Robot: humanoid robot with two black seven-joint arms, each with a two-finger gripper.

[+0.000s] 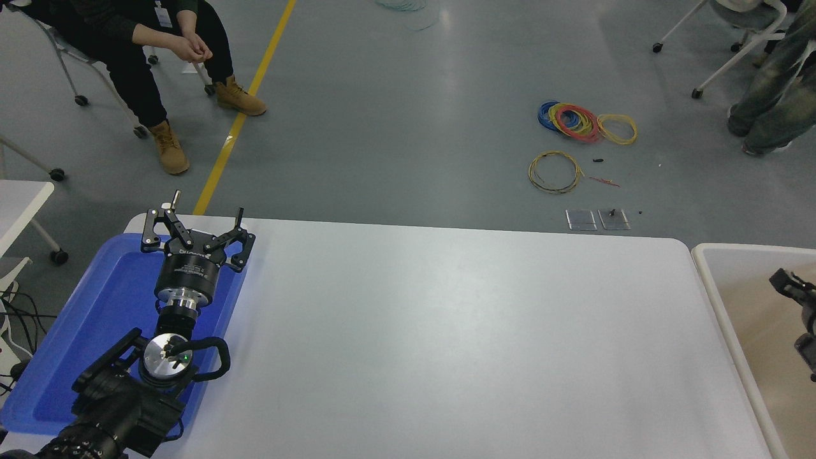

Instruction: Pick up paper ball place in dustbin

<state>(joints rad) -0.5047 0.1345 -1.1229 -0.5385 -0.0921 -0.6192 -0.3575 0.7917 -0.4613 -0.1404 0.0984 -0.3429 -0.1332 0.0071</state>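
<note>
Dustbin (714,280) stands just off the worktop's (446,331) right edge, the right gripper (794,290) partly visible above its beige inside, its opening impossible to judge. No paper ball shows. Left gripper (194,220) is parked wide over the blue tray (95,306) at the left edge.

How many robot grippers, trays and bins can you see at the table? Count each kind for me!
Grippers: 2, the left gripper and the right gripper
Blue tray: 1
Dustbin: 1
Total: 4
</note>
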